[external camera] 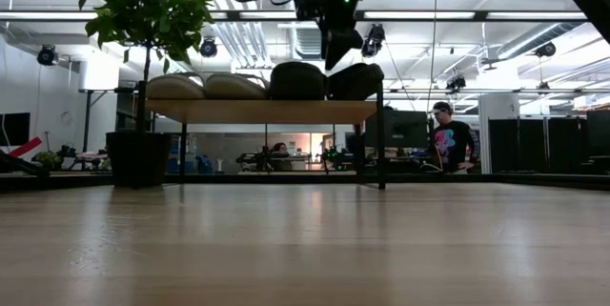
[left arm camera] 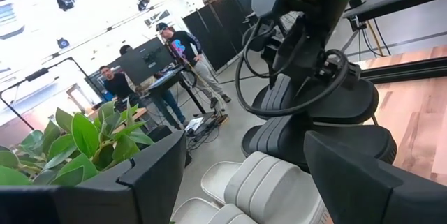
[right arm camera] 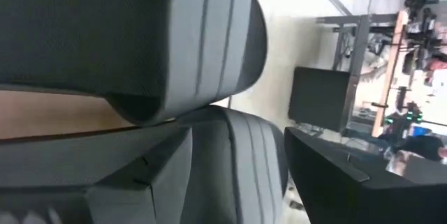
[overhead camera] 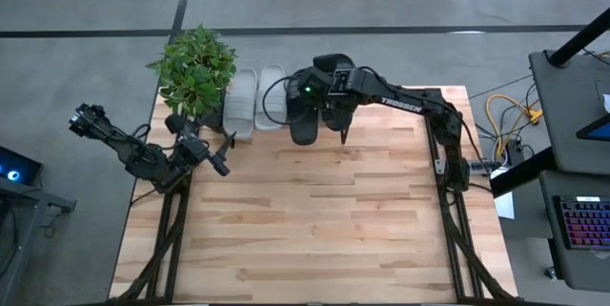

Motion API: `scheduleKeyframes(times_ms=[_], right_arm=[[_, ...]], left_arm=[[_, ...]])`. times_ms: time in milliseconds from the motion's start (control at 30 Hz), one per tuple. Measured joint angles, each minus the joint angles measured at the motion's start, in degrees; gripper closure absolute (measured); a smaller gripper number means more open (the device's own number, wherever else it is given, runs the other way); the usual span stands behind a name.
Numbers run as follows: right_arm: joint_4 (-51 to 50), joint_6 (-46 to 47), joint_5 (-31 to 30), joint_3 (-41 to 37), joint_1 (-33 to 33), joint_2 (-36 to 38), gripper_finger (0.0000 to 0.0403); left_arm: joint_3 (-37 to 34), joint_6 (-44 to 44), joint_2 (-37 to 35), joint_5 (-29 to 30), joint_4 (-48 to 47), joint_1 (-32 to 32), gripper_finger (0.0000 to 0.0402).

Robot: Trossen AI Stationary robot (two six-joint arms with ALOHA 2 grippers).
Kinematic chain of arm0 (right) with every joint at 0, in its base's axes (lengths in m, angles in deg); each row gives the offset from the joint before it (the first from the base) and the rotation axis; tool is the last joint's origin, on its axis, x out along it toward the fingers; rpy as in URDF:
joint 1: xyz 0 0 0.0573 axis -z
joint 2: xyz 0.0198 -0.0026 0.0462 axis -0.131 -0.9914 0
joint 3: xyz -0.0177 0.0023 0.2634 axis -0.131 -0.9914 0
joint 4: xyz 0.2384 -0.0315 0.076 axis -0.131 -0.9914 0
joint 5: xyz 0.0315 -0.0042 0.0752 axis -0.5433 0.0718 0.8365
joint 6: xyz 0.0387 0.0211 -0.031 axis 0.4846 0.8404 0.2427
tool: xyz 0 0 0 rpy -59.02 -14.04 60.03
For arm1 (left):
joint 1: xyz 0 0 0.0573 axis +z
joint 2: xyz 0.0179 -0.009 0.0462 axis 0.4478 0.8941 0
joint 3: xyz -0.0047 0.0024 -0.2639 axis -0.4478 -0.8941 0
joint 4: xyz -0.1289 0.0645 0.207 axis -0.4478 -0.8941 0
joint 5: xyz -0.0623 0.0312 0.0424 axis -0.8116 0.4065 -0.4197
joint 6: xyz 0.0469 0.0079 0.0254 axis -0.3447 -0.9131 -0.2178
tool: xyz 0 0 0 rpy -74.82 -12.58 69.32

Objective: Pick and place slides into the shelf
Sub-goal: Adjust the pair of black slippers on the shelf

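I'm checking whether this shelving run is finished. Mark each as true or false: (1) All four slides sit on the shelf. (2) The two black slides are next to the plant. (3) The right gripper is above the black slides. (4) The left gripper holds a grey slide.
1. True: in the low view, two light grey slides and two black slides rest on the shelf.
2. False: the light grey slides are next to the plant; the black ones lie beyond them.
3. True: the right gripper hangs open over them.
4. False: the left gripper is open and empty, beside the plant.
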Motion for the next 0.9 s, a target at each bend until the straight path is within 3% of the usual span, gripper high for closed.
scheduleKeyframes(times_ms=[633, 900], right_arm=[[0.0, -0.25, -1.84, -2.06, 4.89, 0.0, 0.0187], [0.5, -0.25, -1.16, -2.88, 6.1, 0.0, 0.0246]], left_arm=[[0.0, -0.04, -0.07, 0.02, -0.02, -0.04, 0.0127], [0.0, -0.04, 0.12, 0.02, -0.03, -0.02, 0.0127]])
